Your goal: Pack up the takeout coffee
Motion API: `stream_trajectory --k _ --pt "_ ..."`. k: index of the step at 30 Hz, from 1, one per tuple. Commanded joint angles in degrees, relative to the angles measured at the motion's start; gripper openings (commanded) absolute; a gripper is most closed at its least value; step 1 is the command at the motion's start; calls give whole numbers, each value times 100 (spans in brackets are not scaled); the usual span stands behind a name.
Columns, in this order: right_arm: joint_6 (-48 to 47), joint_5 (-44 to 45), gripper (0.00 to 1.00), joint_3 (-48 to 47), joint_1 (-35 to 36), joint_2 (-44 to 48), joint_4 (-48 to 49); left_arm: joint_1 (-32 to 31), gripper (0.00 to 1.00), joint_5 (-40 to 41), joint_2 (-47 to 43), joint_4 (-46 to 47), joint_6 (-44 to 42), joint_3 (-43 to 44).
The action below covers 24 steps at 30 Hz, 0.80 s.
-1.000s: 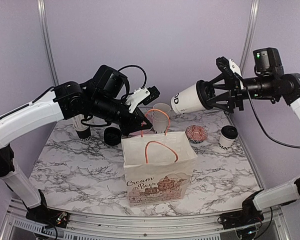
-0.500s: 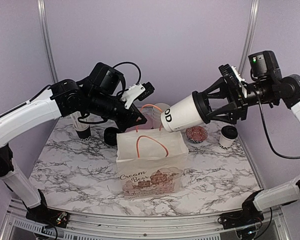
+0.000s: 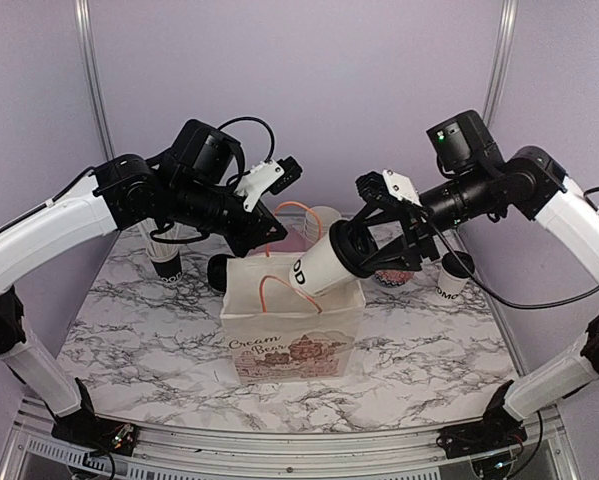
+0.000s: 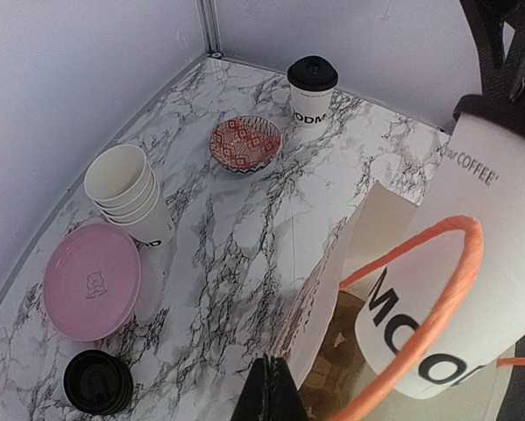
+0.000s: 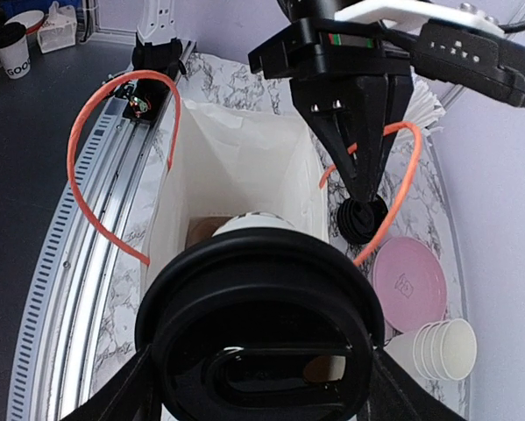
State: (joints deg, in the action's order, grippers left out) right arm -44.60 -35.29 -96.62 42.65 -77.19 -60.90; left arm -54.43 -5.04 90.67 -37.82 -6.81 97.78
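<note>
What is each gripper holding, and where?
The right gripper grips the lidded coffee cup by its lid end; left gripper pinches the paper bag's orange handle.

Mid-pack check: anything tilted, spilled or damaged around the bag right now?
The coffee cup in the right gripper is tilted well off upright, base first over the mouth of the paper bag, whose handle the left gripper pinches. No spill or damage shows; the other coffee cup stands upright.

Coffee cup [image 3: 321, 266] lowered to bag [image 3: 291, 340] mouth — bag dragged left
</note>
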Motion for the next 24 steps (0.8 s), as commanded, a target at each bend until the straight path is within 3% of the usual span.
stream_trajectory --k 1,11,22,24 --pt "-46 1064 54 -186 520 -270 182 29 0 14 -221 -55 -13 214" --pt "-658 2277 51 -354 1310 -868 124 29 0 98 -495 -108 262 145" --pt "-1009 2824 48 -511 1666 -1285 -10 29 0 -35 -486 -105 402 -44" --pt "-1072 2853 48 -442 1672 -1266 -17 29 4 -92 -532 -105 429 -79"
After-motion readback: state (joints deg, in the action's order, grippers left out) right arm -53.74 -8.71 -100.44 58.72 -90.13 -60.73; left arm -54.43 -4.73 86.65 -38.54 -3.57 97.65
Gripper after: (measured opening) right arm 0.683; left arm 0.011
